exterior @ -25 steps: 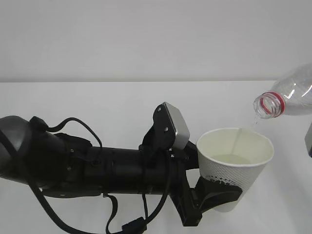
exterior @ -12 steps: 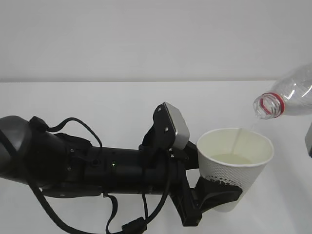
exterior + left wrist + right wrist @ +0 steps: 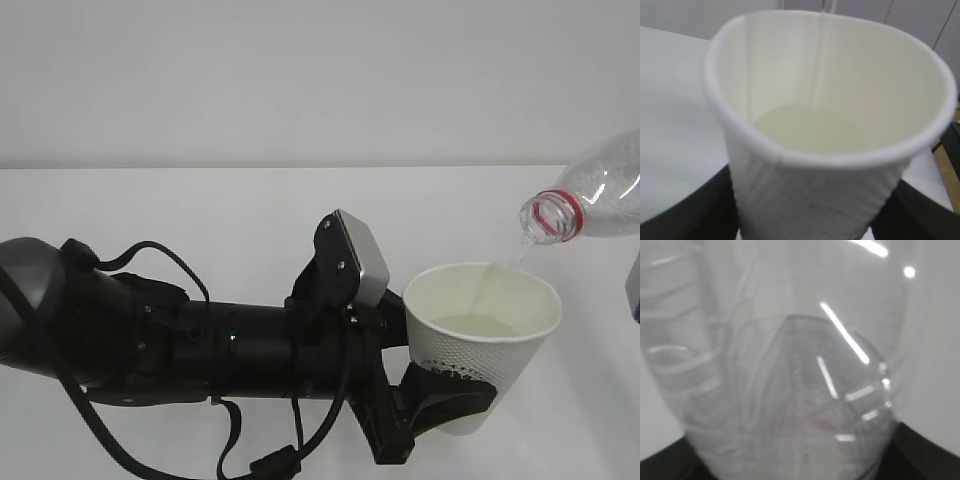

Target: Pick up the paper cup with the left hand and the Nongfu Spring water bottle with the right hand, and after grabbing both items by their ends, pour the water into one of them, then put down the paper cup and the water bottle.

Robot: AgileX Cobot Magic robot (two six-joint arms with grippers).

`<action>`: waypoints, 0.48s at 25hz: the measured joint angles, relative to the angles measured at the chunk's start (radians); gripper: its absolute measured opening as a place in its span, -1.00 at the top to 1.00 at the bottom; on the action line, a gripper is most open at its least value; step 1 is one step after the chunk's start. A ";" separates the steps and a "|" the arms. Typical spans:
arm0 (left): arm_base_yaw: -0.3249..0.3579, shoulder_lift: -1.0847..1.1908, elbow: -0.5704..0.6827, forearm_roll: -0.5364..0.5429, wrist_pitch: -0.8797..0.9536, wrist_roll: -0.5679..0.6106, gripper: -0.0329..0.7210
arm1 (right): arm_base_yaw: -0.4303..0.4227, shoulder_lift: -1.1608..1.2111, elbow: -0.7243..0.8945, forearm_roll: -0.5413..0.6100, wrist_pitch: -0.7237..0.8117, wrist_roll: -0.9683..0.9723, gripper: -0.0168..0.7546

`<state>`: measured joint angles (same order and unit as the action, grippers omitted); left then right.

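Water pooled inside the cup is shown by both the left wrist view and the exterior view. The cup is gripped by the left tool; the right tool is holding the tilted bottle, cropped in the exterior view.

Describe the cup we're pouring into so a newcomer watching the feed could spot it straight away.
Follow the bulky black left arm across the white table to its gripper, at lower right. Clamped there stands the small white tapered paper cup, upright, with a little water inside. Unlike the clear, tilted, red-ringed plastic bottle above it, it is opaque and dotted.
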<state>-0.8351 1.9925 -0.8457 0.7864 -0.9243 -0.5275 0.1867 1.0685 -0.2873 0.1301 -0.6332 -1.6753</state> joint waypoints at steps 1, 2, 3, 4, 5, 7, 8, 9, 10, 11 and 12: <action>0.000 0.000 0.000 0.000 0.000 0.000 -0.46 | 0.000 0.000 0.000 0.000 0.000 0.000 -0.33; 0.000 0.000 0.000 0.000 0.000 0.000 -0.46 | 0.000 0.000 0.000 0.000 0.000 0.000 -0.33; 0.000 0.000 0.000 0.000 0.000 0.000 -0.46 | 0.000 0.000 0.000 0.000 0.000 -0.002 -0.33; 0.000 0.000 0.000 0.000 0.000 0.000 -0.46 | 0.000 0.000 0.000 0.000 0.000 -0.002 -0.33; 0.000 0.000 0.000 0.000 0.000 0.000 -0.46 | 0.000 0.000 0.000 0.000 -0.002 -0.004 -0.33; 0.000 0.000 0.000 0.000 0.000 0.000 -0.46 | 0.000 0.000 0.000 0.000 -0.002 -0.004 -0.33; 0.000 0.000 0.000 0.000 0.000 0.000 -0.46 | 0.000 0.000 0.000 0.000 -0.002 -0.004 -0.33; 0.000 0.000 0.000 0.000 0.000 0.000 -0.46 | 0.000 0.000 0.000 0.000 -0.002 -0.004 -0.33; 0.000 0.000 0.000 0.000 0.000 0.000 -0.46 | 0.000 0.000 0.000 0.000 -0.002 -0.004 -0.33; 0.000 0.000 0.000 0.000 0.000 0.000 -0.46 | 0.000 0.000 0.000 0.000 -0.002 -0.004 -0.33; 0.000 0.000 0.000 0.000 0.000 0.000 -0.46 | 0.000 0.000 0.000 0.000 -0.002 -0.005 -0.33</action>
<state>-0.8351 1.9925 -0.8457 0.7864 -0.9243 -0.5275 0.1867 1.0685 -0.2873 0.1301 -0.6349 -1.6805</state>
